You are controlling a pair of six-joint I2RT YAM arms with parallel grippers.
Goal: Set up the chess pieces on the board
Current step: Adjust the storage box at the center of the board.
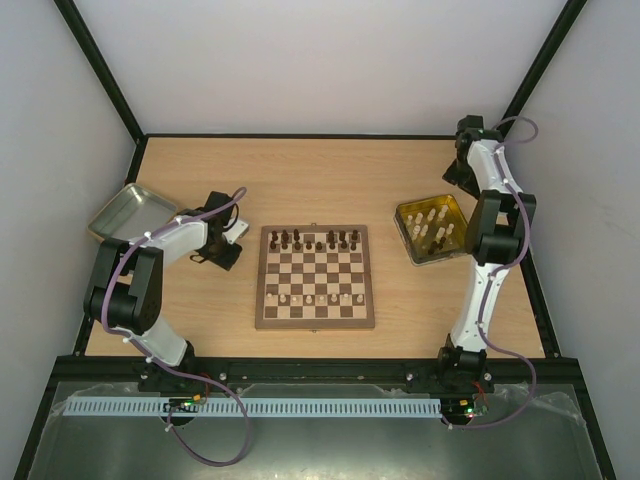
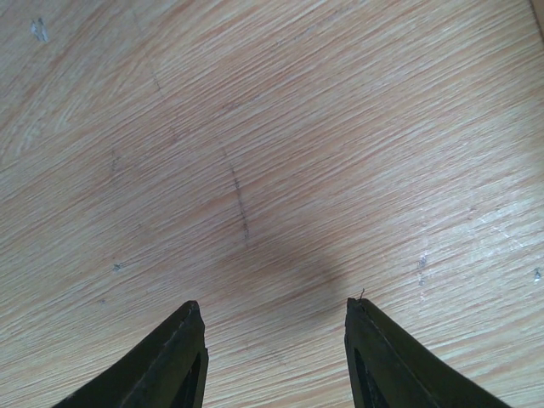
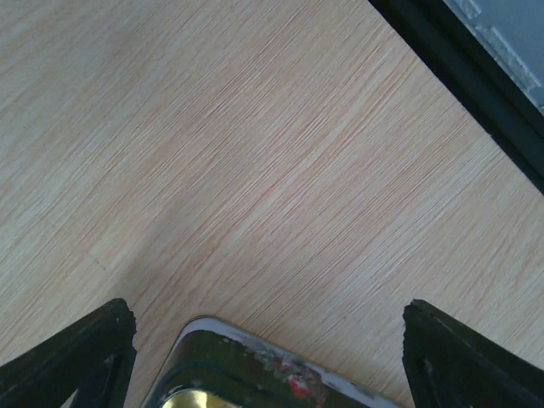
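Centrally, the board (image 1: pixel 316 275) lies between the left tool (image 2: pixel 272 304) and right tool (image 3: pixel 268 306); both gape, gripping nothing.

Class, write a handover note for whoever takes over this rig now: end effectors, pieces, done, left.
Left end effector: open, empty, over bare table left of the board.
Right end effector: open, empty, by a corner of the right tray.
Done: dark pieces on the board's far rows, some pale pieces on a near row.
Left: the spare pale pieces in that tray go onto the board.
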